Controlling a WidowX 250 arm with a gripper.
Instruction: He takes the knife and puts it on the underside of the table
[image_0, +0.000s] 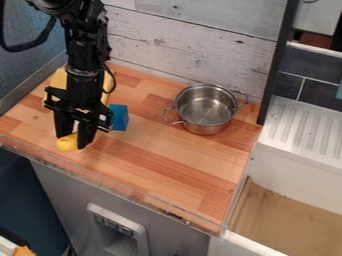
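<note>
At the left of the counter, the black gripper (75, 140) hangs low over the wooden top. Its fingers stand a little apart, just over a small rounded yellow object (67, 143) near the counter's front left edge. Whether this object is part of a knife, I cannot tell; no knife blade can be made out. The wooden table top (157, 155) runs under the gripper and off to the right.
A blue object (119, 117) stands just right of the gripper. Behind the arm lies a yellow board-like piece (58, 80). A steel pot (206, 109) with two handles sits toward the back right, and a white sink unit (300, 160) adjoins the counter's right side.
</note>
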